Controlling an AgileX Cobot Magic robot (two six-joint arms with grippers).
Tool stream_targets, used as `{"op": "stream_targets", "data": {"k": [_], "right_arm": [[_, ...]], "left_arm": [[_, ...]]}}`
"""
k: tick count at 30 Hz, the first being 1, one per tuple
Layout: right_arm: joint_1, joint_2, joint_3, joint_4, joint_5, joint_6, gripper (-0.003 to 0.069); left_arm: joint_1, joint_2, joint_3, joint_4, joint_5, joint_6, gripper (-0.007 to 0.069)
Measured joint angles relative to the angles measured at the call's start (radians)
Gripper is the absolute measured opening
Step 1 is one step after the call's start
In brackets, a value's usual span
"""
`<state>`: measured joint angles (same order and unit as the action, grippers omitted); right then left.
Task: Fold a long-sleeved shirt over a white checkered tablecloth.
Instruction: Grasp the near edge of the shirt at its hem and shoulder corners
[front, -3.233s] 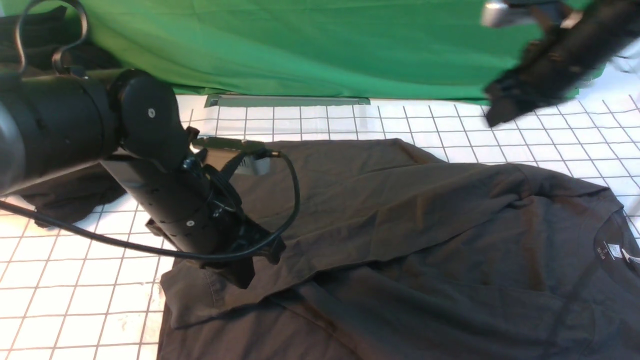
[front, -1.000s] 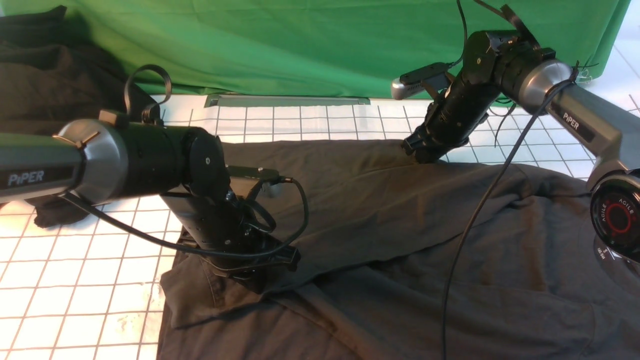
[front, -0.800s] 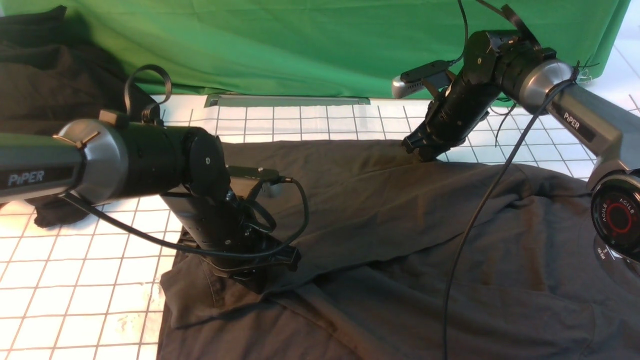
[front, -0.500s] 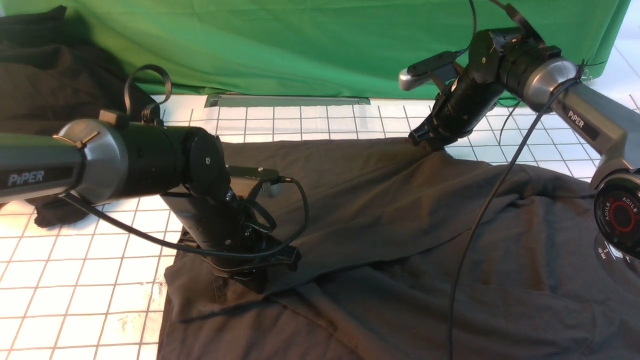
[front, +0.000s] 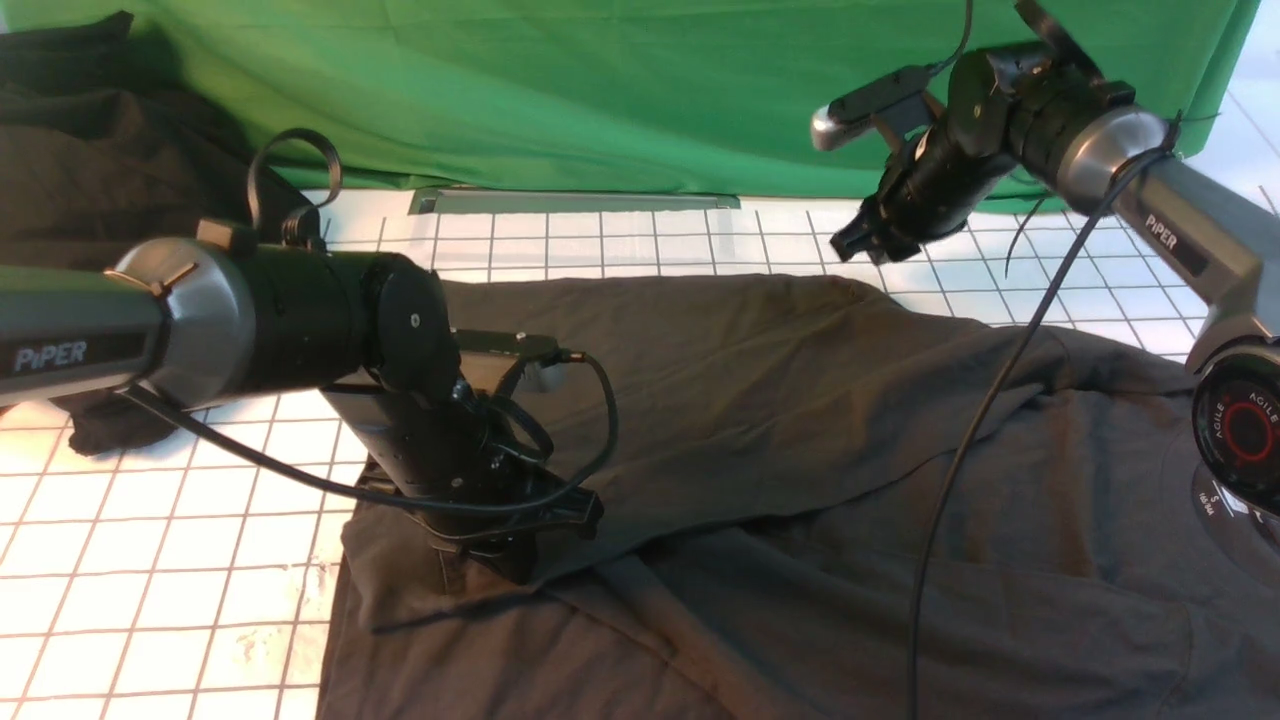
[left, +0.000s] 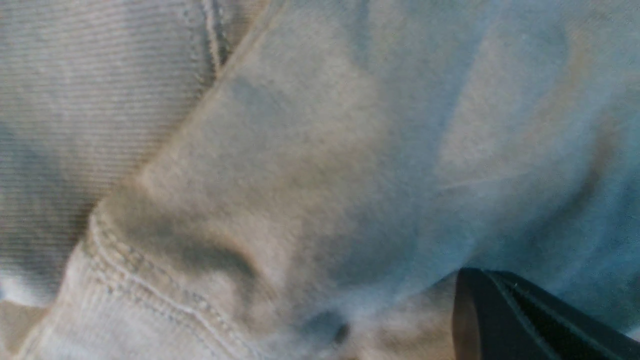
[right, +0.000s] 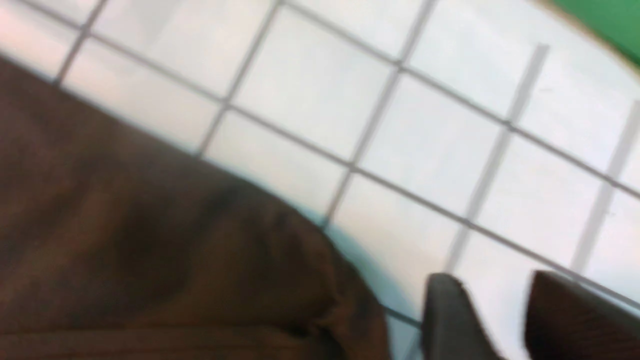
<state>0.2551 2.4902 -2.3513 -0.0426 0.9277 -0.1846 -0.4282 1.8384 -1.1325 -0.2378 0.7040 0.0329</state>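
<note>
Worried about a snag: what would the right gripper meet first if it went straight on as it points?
Probably the white checkered tablecloth, right beside the far edge of the long-sleeved shirt: the right gripper points down at bare grid. Depth is unclear, so it might clip that edge.

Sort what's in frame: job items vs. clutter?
In the job:
- long-sleeved shirt
- white checkered tablecloth under it
- left gripper, shut on the shirt's cuff
- right gripper, open, above the cloth past the shirt's far edge

Lying about:
- black cloth heap
- green backdrop
- metal strip
</note>
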Motion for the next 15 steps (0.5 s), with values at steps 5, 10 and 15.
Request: {"op": "stream_targets", "data": {"k": [5,10,15], "right_arm": [[-0.006,-0.023,-0.105,-0.008,0.228,0.013,0.0326],[-0.031,-0.142,-0.130,0.055,0.279,0.013,0.0087],[-0.043,-0.264,-0.109,0.162,0.281,0.006,0.0005]], "left_arm": [[0.000,-0.092,0.000,0.016,0.040,0.001,-0.0004],[0.000,-0.224,0.020,0.041,0.160,-0.015,-0.0004],[-0.001,-0.340,0.158,0.085,0.280,-0.122,-0.0004]]}}
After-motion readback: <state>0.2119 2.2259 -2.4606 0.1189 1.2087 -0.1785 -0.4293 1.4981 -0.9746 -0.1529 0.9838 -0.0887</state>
